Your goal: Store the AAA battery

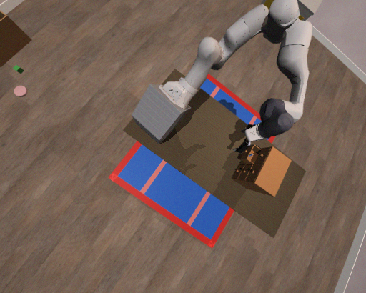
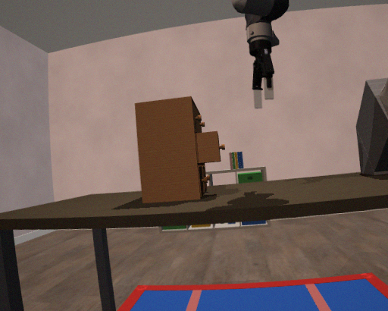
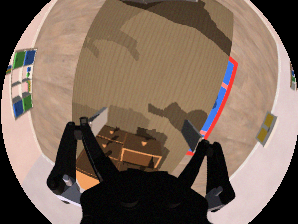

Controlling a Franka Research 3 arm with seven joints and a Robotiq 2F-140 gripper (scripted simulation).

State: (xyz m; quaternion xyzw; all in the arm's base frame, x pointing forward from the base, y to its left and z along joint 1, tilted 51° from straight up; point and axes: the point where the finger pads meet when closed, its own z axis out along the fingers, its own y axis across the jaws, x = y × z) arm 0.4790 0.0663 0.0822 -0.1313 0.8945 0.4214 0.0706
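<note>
The small brown chest (image 2: 169, 149) stands upright on the dark table, and also shows in the top view (image 1: 268, 169). One drawer in its upper middle (image 2: 208, 147) is pulled out partway; the others sit in. In the top view the open drawer (image 1: 252, 154) shows no item that I can make out inside. My gripper (image 2: 263, 91) is open and empty. It points straight down, above the table, in front of the chest and higher than its top. In the wrist view the open drawer (image 3: 140, 157) lies below my spread fingers. I cannot make out a battery on the table.
The grey robot base block (image 1: 159, 112) stands on the table's far end from the chest. Blue and red mats (image 1: 174, 194) lie on the floor beside the table. A low shelf with books (image 2: 239, 171) stands against the back wall.
</note>
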